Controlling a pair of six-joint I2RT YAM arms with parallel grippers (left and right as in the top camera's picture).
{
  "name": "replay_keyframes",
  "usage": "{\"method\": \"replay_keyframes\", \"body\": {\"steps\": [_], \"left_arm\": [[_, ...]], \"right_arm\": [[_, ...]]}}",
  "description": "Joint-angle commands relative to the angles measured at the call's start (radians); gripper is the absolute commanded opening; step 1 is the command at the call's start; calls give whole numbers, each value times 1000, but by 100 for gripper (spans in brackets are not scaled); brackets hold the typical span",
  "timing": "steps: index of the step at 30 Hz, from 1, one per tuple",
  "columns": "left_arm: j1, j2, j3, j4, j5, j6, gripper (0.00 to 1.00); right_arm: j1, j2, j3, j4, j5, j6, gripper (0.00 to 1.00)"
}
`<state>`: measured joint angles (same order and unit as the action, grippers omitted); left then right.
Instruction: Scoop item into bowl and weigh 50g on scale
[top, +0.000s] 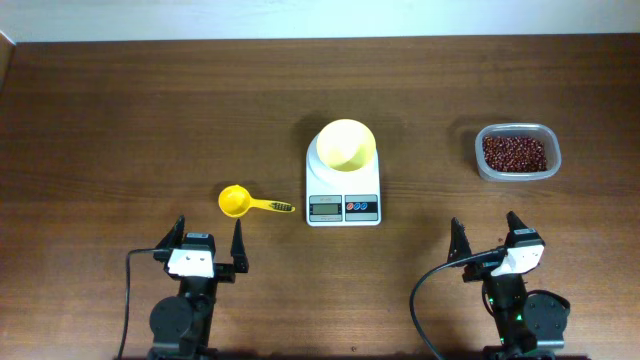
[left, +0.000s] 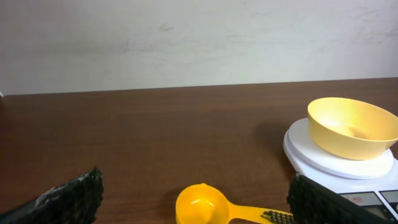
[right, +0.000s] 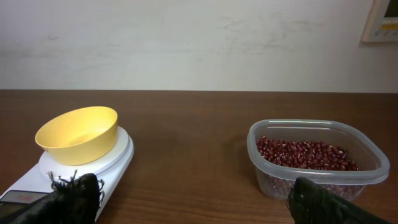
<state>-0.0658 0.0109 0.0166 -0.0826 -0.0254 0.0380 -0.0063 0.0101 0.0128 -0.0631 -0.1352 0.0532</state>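
Note:
The yellow bowl sits empty on the white scale, at the table's middle; both show in the left wrist view and the right wrist view. Dark red-brown beans fill a clear plastic tub at the right; they show in the right wrist view. A small yellow scoop lies left of the scale, handle pointing right. My left gripper is open and empty, just in front of the scoop. My right gripper is open and empty, in front of the tub.
The scale's display and red and blue buttons face the front edge. A pale wall runs behind the table's far edge. Black cables trail from both grippers at the front.

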Motion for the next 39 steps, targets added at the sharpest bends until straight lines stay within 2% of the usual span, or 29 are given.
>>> {"method": "replay_keyframes", "body": {"steps": [1, 6, 11, 19, 23, 26, 29, 39], "left_arm": [[1, -5, -7, 0, 5, 16, 99], [1, -5, -7, 3, 7, 16, 99], [1, -5, -7, 240, 5, 16, 99], [3, 4, 41, 254, 0, 16, 99], [3, 119, 135, 252, -35, 17, 99], [3, 274, 243, 228, -70, 47, 99], [3, 474, 394, 155, -72, 46, 99], [3, 1005, 953, -398, -11, 45, 99]], "right_arm": [[-6, -6, -7, -4, 2, 6, 99], [-6, -6, -7, -4, 2, 6, 99], [-6, -6, -7, -4, 2, 6, 99], [-6, -6, -7, -4, 2, 6, 99], [-6, -6, -7, -4, 2, 6, 99], [-6, -6, -7, -4, 2, 6, 99], [-6, -6, -7, -4, 2, 6, 99], [-6, -6, -7, -4, 2, 6, 99]]}}
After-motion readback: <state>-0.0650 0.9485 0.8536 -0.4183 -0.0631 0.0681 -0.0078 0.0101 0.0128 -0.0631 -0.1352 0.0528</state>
